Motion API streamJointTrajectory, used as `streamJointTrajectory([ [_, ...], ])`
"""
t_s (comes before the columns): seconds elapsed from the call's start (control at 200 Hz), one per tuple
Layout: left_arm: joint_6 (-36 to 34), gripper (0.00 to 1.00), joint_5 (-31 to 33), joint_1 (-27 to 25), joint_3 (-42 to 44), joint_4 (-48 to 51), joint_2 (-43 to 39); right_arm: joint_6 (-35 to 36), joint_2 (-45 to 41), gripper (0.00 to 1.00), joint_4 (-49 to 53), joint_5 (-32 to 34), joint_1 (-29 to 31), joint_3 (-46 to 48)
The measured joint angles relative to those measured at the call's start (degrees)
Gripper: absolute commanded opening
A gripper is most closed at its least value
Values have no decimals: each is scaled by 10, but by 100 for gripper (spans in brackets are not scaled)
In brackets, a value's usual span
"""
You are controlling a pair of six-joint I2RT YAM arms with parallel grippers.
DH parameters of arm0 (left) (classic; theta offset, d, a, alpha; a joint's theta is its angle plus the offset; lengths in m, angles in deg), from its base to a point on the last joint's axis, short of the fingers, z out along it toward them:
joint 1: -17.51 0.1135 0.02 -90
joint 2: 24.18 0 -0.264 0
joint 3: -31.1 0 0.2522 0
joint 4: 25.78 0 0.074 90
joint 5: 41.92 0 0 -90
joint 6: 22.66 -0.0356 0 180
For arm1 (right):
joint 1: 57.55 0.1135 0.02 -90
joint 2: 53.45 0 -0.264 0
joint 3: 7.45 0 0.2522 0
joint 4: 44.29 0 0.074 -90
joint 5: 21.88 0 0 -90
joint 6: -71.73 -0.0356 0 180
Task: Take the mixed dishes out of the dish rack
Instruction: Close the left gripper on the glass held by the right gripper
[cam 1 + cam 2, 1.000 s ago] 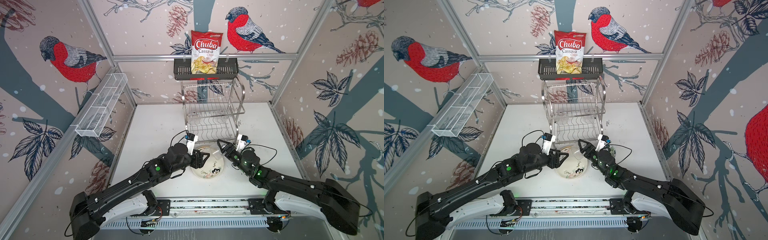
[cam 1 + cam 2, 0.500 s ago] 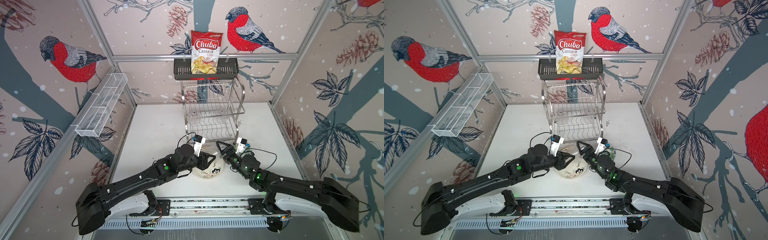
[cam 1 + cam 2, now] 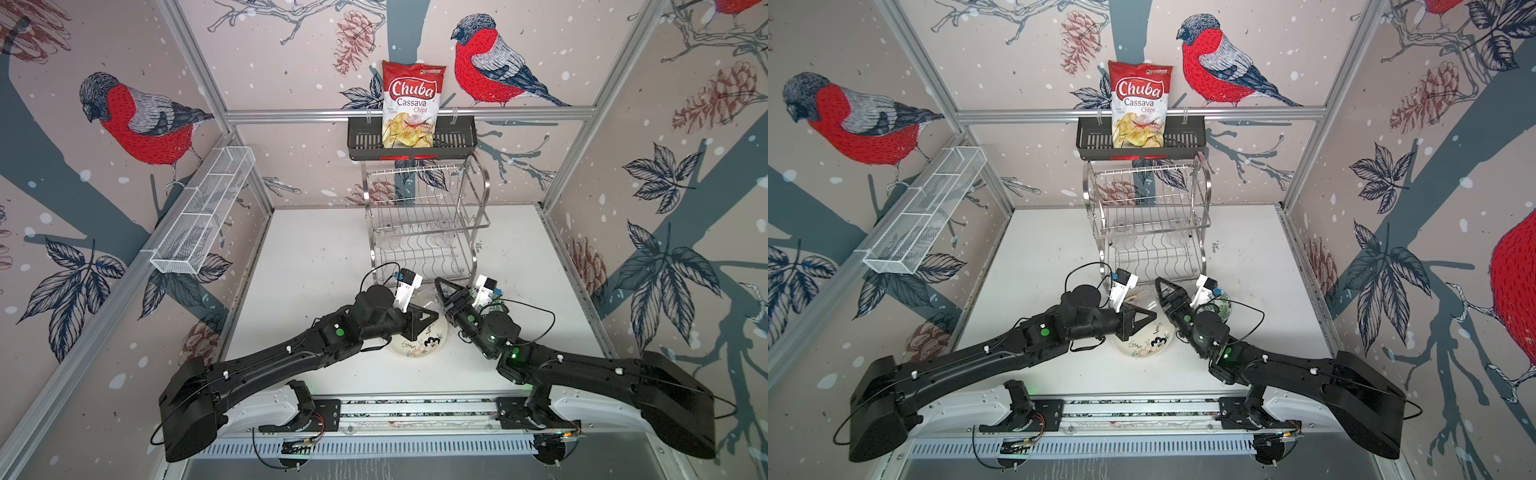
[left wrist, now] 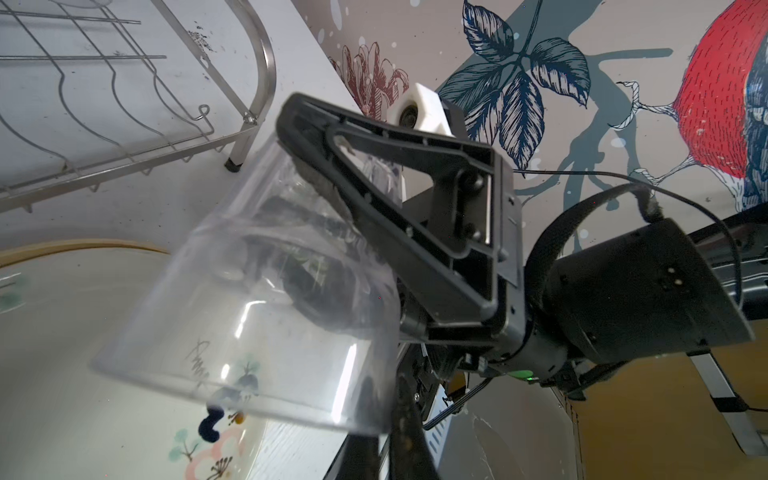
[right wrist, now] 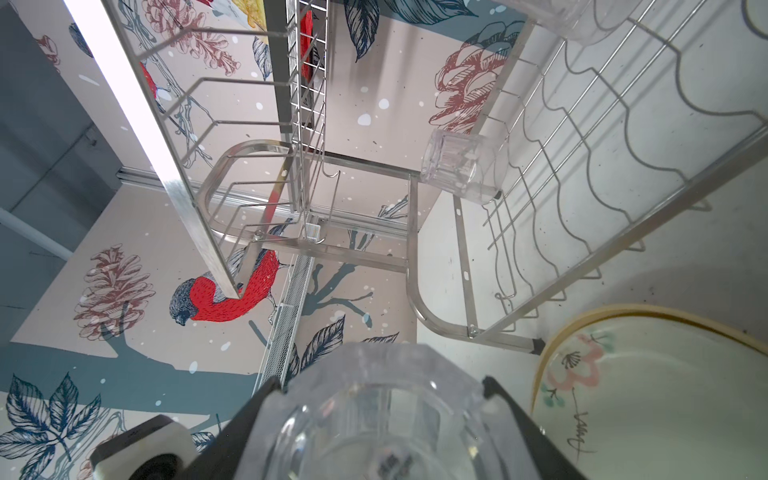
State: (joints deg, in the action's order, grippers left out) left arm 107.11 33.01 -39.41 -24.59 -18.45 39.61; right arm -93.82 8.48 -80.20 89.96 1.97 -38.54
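A clear glass tumbler [image 4: 266,291] hangs tilted above the cream floral plate [image 3: 419,349], in front of the dish rack [image 3: 424,220]. My right gripper [image 5: 380,395] holds it across its body, one finger [image 4: 395,199] lying along the glass. My left gripper [image 4: 388,386] is shut on the tumbler's wall at the rim. In both top views the two grippers [image 3: 434,318] [image 3: 1160,286] meet over the plate [image 3: 1142,345]. Two more tumblers [image 5: 461,170] [image 5: 582,16] lie in the rack [image 5: 602,145].
A green-leaf bowl [image 3: 1219,305] sits on the table under my right wrist. A chips bag [image 3: 411,104] stands in the black basket [image 3: 411,143] above the rack. A white mesh tray [image 3: 203,216] hangs on the left wall.
My left arm has reached rightwards to the tumbler and its jaws have shut on the rim. The right gripper has kept its hold and barely moved.
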Motion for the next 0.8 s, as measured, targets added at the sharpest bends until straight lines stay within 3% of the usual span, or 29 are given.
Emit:
streamJointTrajectory([
  [0.1,-9,0,-4,-2,0,4,-1,3,-14,85,3,2,4,9],
  [0.255,-17,0,34,1,-8,17,0,18,-48,100,27,-11,8,17],
  [0.49,-72,0,44,1,-50,73,0,49,-88,99,79,-28,1,-1],
  [0.8,-140,0,47,1,-85,141,-10,52,-113,99,135,-122,-46,-7],
])
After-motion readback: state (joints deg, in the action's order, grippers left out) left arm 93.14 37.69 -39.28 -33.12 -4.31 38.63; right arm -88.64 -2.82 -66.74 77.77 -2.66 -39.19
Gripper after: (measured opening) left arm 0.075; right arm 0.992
